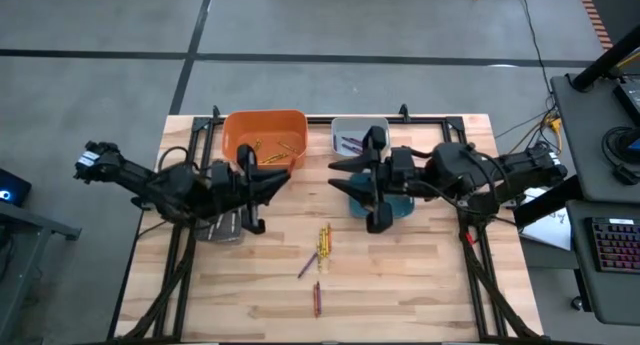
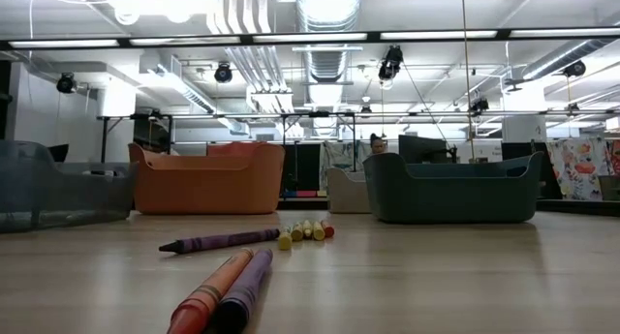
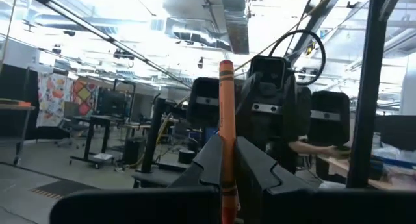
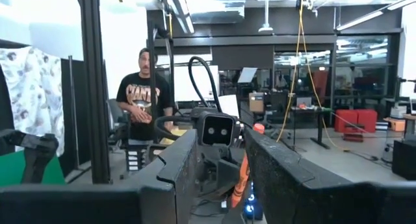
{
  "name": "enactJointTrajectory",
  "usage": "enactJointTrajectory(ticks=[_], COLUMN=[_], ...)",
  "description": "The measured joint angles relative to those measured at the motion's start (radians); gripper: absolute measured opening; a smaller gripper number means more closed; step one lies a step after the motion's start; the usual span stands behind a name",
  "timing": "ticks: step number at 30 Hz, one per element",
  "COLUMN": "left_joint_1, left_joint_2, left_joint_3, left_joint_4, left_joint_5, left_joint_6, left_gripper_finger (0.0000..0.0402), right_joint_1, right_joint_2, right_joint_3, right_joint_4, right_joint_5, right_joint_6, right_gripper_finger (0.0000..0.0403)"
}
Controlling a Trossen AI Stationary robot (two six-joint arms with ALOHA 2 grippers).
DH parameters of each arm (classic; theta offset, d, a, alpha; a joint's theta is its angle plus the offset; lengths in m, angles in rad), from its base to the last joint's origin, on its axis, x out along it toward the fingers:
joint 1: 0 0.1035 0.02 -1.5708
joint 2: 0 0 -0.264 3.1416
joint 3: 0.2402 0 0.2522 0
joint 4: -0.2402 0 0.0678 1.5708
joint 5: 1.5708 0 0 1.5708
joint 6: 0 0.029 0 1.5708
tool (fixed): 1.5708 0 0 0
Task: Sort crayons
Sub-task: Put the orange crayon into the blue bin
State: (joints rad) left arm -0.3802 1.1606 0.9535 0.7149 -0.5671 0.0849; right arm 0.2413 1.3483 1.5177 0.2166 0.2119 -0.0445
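My left gripper [image 1: 288, 177] hangs above the table in front of the orange bin [image 1: 265, 135] and is shut on an orange crayon [image 3: 226, 100]. My right gripper [image 1: 333, 175] faces it from the right, open and empty; its fingers [image 4: 182, 165] stand apart, and the orange crayon [image 4: 250, 165] shows beyond them. Loose crayons lie on the table's middle: a yellow bunch [image 1: 324, 240], a purple one [image 1: 307, 267] and a red and purple pair [image 1: 317, 298]. The low view shows them as well [image 2: 218, 242], but neither gripper. My left gripper pinches the orange crayon between its two fingers at the lower part of its paper wrap [image 3: 227, 160]. The fingers point level toward the table's right and lie across the crayon. Most of the crayon sticks out past the fingers on one side, clear of the table.
A white bin [image 1: 358, 133] with purple crayons stands right of the orange bin. A dark teal bin [image 1: 392, 205] sits under my right arm, a grey bin [image 1: 225, 227] under my left. A person [image 4: 142, 97] stands in the room beyond the table.
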Motion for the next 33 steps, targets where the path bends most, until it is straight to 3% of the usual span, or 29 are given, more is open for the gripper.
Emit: enactJointTrajectory(ticks=[17,33], left_joint_1=[0.101,0.116], left_joint_2=[0.029,0.031], left_joint_3=[0.002,0.002], left_joint_4=[0.012,0.011], left_joint_5=[0.081,0.083], left_joint_6=[-0.06,-0.072], left_gripper_finger=[0.0,0.0], right_joint_1=[-0.072,-0.144], right_joint_2=[0.04,0.113], right_joint_3=[0.0,-0.001], right_joint_4=[0.0,0.075], right_joint_5=[0.0,-0.01], right_joint_6=[0.057,0.159], right_gripper_finger=[0.0128,0.0128])
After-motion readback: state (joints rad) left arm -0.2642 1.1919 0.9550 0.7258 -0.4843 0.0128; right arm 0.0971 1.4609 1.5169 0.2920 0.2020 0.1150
